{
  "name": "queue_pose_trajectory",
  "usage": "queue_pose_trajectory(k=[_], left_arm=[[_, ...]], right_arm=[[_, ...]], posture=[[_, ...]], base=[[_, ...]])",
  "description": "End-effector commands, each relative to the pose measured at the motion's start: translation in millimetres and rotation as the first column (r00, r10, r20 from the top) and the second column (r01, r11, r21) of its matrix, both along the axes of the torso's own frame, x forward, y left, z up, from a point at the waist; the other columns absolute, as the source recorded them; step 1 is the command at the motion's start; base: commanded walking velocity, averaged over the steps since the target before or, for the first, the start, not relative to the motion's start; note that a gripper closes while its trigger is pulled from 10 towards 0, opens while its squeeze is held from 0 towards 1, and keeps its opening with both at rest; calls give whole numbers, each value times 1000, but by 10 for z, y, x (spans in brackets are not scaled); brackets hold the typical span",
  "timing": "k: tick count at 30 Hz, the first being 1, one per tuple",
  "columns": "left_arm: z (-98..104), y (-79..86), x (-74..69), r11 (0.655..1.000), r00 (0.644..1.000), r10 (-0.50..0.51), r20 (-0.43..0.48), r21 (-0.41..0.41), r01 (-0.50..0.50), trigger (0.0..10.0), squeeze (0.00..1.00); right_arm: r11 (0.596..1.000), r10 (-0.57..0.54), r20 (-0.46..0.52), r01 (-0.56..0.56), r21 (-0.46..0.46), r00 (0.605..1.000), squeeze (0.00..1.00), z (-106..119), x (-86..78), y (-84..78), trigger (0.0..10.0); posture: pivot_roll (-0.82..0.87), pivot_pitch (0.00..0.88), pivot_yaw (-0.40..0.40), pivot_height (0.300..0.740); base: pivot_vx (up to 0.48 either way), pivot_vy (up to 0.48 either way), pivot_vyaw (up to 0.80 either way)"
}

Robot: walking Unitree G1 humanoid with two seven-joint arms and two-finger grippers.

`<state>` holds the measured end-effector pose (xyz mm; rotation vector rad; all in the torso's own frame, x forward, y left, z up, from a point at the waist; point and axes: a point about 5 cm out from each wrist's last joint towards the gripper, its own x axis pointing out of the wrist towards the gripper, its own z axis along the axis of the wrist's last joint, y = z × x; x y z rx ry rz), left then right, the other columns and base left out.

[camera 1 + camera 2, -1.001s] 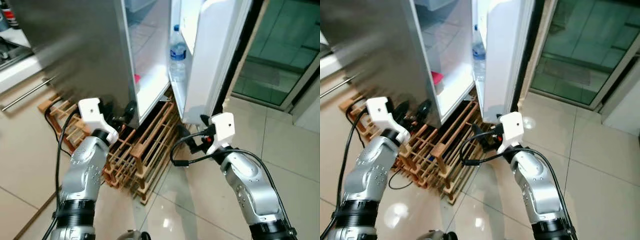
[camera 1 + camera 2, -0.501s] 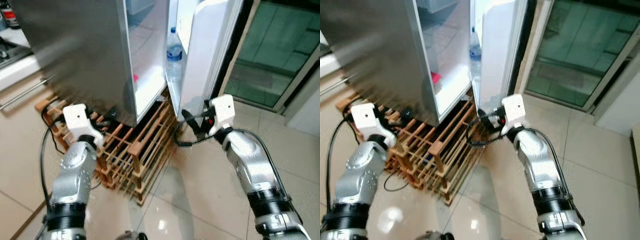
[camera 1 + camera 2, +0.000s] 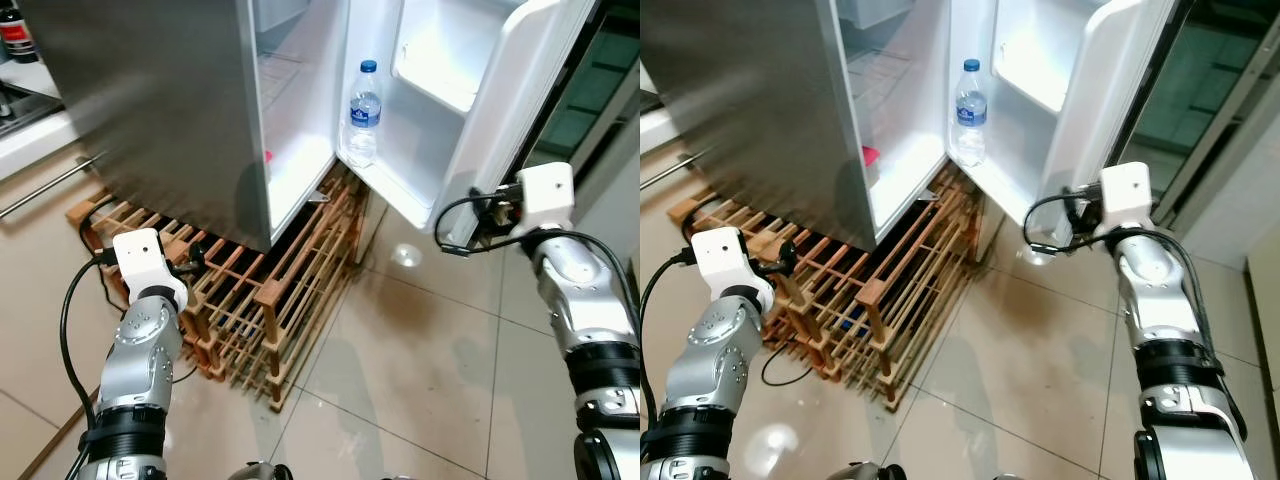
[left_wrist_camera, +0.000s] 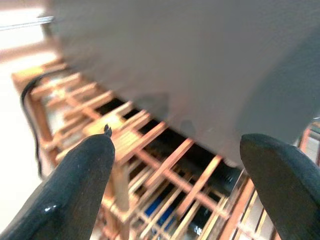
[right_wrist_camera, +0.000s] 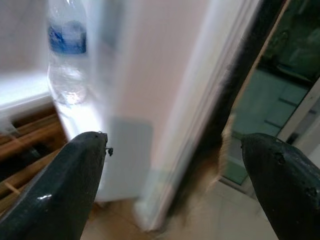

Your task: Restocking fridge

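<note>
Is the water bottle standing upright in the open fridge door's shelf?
Yes, the water bottle stands upright, cap up, in the fridge door's lower shelf.

No legible text; water bottle [image 3: 362, 114] label blue, wording unreadable.

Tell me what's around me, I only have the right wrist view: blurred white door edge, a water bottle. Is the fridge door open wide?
Observer: Yes, the fridge door is swung wide, with the right gripper at its outer edge, jaws open.
Operator: Where does the bottle stand?
Observer: The water bottle stands upright on the door's bottom shelf.
Operator: And my left arm?
Observer: The left gripper hangs low, jaws open, over the wooden rack under the fridge.
</note>
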<state>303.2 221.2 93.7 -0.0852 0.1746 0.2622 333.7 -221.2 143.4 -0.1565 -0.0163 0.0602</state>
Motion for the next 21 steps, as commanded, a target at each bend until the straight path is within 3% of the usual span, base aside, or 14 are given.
queue_pose_trajectory(k=[1, 5, 10, 11, 16, 19, 21], left_arm=[[103, -70, 48, 999, 999, -18, 44, 34, 17, 10000, 0], [208, -148, 99, 997, 996, -40, 85, 71, 34, 10000, 0], [304, -206, 92, 996, 989, -65, 134, 65, 57, 10000, 0], [337, -199, 64, 998, 988, -38, 147, 54, 31, 10000, 0], [334, -151, -20, 997, 989, 58, 136, 34, -63, 10000, 0], [333, -98, -70, 991, 987, 108, 117, 65, -116, 10000, 0], [336, -42, -139, 979, 984, 147, 100, 131, -159, 10000, 0]], right_arm=[[998, 49, 33, -50, 30, 998, 0, 88, 2, 142, 10000], [978, 167, 18, -168, 124, 986, 0, -28, -104, 548, 10000], [960, 211, 4, -208, 187, 978, 0, -127, -133, 756, 10000], [947, 245, 10, -241, 214, 970, 0, -110, -127, 883, 10000], [928, 292, 13, -287, 239, 956, 0, -51, -122, 1024, 10000], [922, 304, 11, -298, 248, 952, 0, -36, -102, 1044, 10000], [916, 321, 3, -312, 252, 947, 0, -40, -82, 1064, 10000]], posture=[[-29, 0, 22, 740], [-27, 0, 23, 740], [-18, 0, 26, 740], [-10, 0, 22, 740], [21, 0, -7, 740], [46, 0, -32, 740], [57, 0, -47, 740]], base=[[0, 0, 0], [0, 0, 542], [0, 0, 671], [0, 0, 619], [0, -53, 611], [0, -384, 600], [0, -439, 594]])
